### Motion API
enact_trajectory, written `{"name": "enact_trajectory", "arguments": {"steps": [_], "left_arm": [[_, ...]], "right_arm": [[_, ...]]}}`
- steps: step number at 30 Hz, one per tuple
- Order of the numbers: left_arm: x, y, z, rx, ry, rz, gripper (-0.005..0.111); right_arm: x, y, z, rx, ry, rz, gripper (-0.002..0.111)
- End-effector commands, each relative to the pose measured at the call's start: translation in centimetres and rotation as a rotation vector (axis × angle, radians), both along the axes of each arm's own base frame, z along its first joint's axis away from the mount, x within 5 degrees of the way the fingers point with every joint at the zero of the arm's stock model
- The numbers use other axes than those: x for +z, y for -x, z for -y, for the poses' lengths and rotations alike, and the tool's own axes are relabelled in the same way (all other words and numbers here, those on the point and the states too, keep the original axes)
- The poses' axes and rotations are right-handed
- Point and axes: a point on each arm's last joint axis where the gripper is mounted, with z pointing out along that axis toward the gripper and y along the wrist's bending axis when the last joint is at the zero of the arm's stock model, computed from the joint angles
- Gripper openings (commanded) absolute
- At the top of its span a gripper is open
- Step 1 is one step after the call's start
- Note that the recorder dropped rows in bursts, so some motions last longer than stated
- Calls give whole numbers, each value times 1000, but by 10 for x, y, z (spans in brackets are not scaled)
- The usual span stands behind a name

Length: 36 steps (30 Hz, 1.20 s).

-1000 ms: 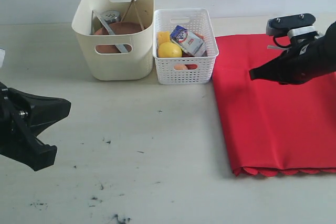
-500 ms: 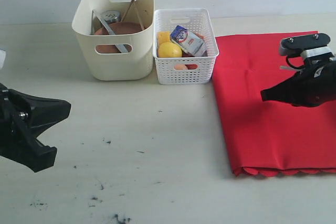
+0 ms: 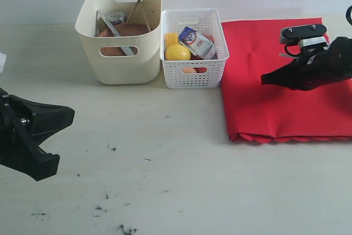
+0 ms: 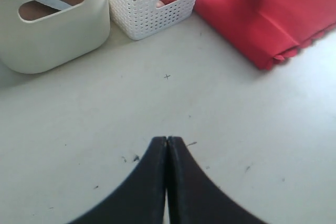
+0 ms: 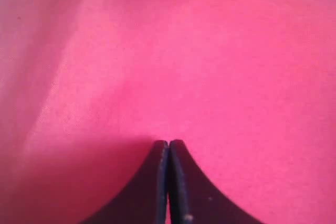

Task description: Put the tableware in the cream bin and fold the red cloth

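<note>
The cream bin point(image 3: 124, 61) stands at the far left-centre of the table point(image 3: 176, 169). Inside it the round brown plate point(image 3: 127, 29) leans with the metal knife point(image 3: 119, 37) lying across it. The steel cup point(image 3: 116, 16) sits behind, and the wooden chopsticks point(image 3: 138, 8) are propped against the far wall. Just to the right of the bin is the white lattice basket point(image 3: 193, 72), holding a lemon point(image 3: 177, 52) and a small milk carton point(image 3: 197, 42). The red cloth point(image 3: 264, 108) lies flat on the right side of the table, its left edge close to the basket. Its near edge is doubled into layers, with scallops showing along the fold. The right gripper point(image 3: 264, 79) is over the middle of the cloth, pointing left. Its fingers point(image 5: 157, 182) are pressed together with no fabric pinched between them, and whether the tip touches the cloth cannot be told. The left gripper point(image 4: 167, 141) sits at the near left above bare table, well apart from the bin, with its fingers also closed on nothing.
</note>
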Motion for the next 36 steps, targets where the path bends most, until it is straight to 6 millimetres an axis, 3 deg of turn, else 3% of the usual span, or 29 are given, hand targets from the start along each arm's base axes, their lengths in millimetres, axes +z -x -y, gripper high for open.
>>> {"name": "enact_trajectory", "arguments": {"steps": [1,5,9,12,16,21,26,31,36], "left_arm": [[0,0,-1,8,10,0,2],[0,0,-1,6,7,5,2],[1,0,-1,9,11,15,2],[1,-1,-1,11,13,19,2],[-1,0,-2,18,14,23,2],[-5,4,-10,59,49,96,2],[2,20,-22,59,108,153,2],[12,42,-40,71,222,263,2],[5,63,-56,79,310,347,2]], "right_arm": [[-17,-18,-2,3,0,-109,0],[-9,-41,-4,9,-3,-84,0],[2,-51,-4,10,-6,-55,0],[20,-47,-5,-10,-28,-52,0],[48,-24,-6,-58,-78,32,0],[82,30,1,-95,-97,165,0],[108,114,12,-215,-205,374,0],[108,192,19,-225,-233,509,0],[95,242,22,-250,-298,518,0]]}}
